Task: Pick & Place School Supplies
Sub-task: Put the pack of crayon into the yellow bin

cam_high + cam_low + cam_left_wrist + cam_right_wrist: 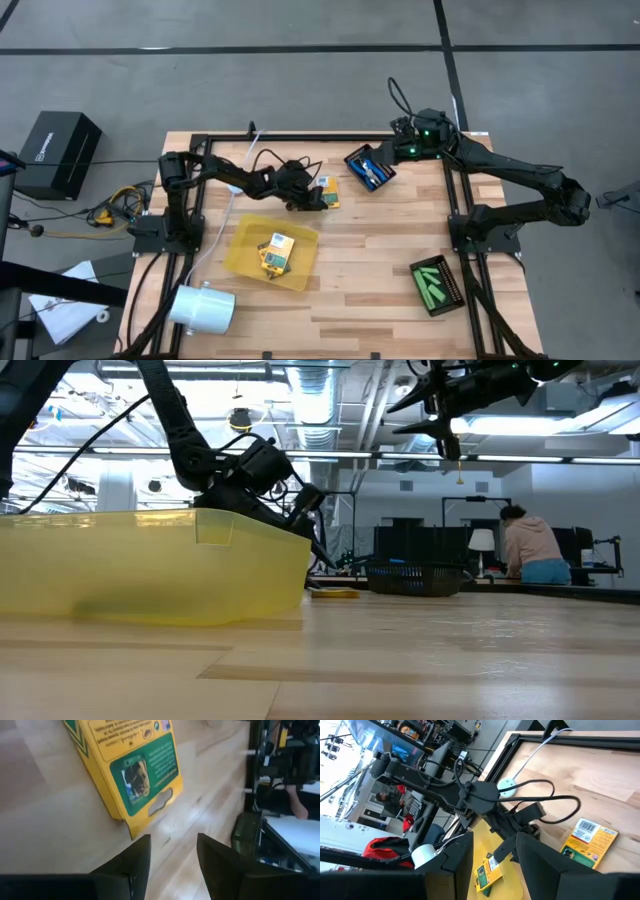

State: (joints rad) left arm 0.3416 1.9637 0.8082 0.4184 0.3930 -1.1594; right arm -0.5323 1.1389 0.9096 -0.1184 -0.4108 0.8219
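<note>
Bare wood is lying open just ahead of the left gripper [172,865], whose fingers are standing apart with nothing between them; a yellow-and-green box [131,772] is lying flat just beyond its tips. The yellow tray [245,243] is sitting close beside it, walling that side.

Grey concrete floor [300,80] crossed by dark lines. Exposed ducts [318,400] and bright ceiling lights overhead. Person [530,545] at a far desk beside a lamp [482,541].
</note>
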